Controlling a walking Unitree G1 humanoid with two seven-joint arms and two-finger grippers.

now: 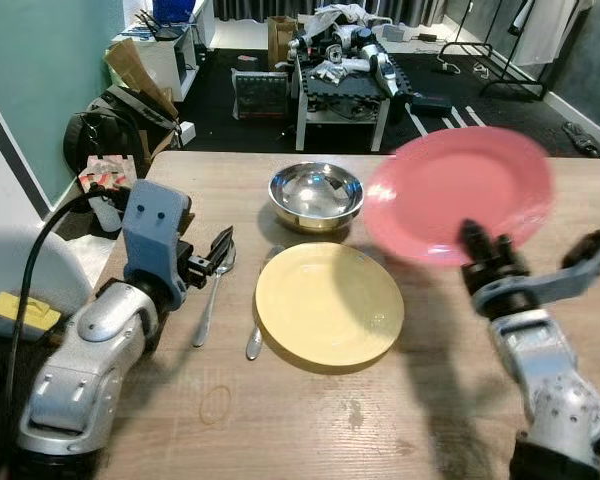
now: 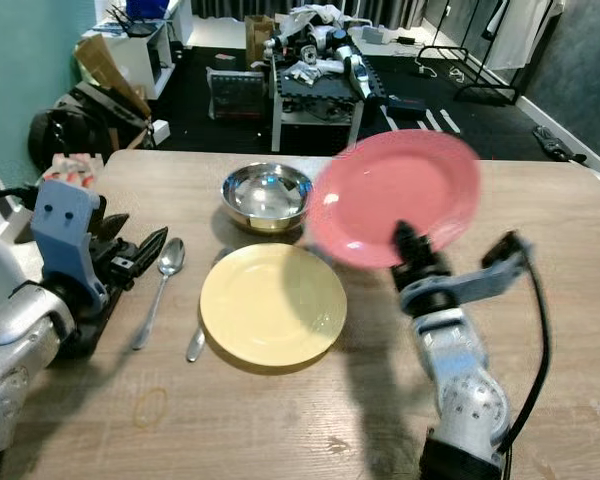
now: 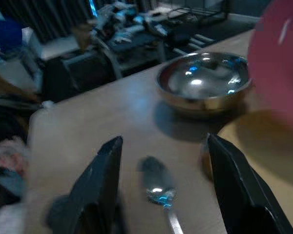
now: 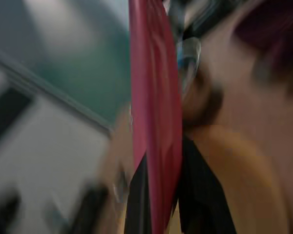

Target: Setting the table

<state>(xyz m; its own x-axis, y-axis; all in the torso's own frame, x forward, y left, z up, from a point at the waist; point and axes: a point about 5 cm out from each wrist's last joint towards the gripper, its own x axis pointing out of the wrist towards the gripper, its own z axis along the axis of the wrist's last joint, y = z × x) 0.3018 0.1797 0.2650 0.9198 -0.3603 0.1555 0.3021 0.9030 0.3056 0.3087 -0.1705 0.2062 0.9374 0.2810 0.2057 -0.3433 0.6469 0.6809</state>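
A pink plate (image 1: pixel 458 193) is held tilted in the air by the right tool (image 1: pixel 485 252), above the right part of the wooden table (image 1: pixel 380 430) and just beside the steel bowl (image 1: pixel 315 195). In the right wrist view the plate's rim (image 4: pixel 154 122) is seen edge-on, pinched between the two black fingers (image 4: pixel 202 190); that picture is blurred, so little else can be made out there, though a yellow patch below is probably the other plate.

A yellow plate (image 1: pixel 328 303) lies flat near the middle of the table, in front of the bowl. A spoon (image 1: pixel 213 290) is laid to its left, bowl end away from the robot. A second piece of cutlery (image 1: pixel 255 340) is partly tucked under the yellow plate's left edge; what kind cannot be told.

The left tool (image 1: pixel 220 254) is set low over the table beside the spoon's head. Its fingers (image 3: pixel 105 180) are spread wide, and in the left wrist view the spoon (image 3: pixel 158 185) is seen between them, untouched.
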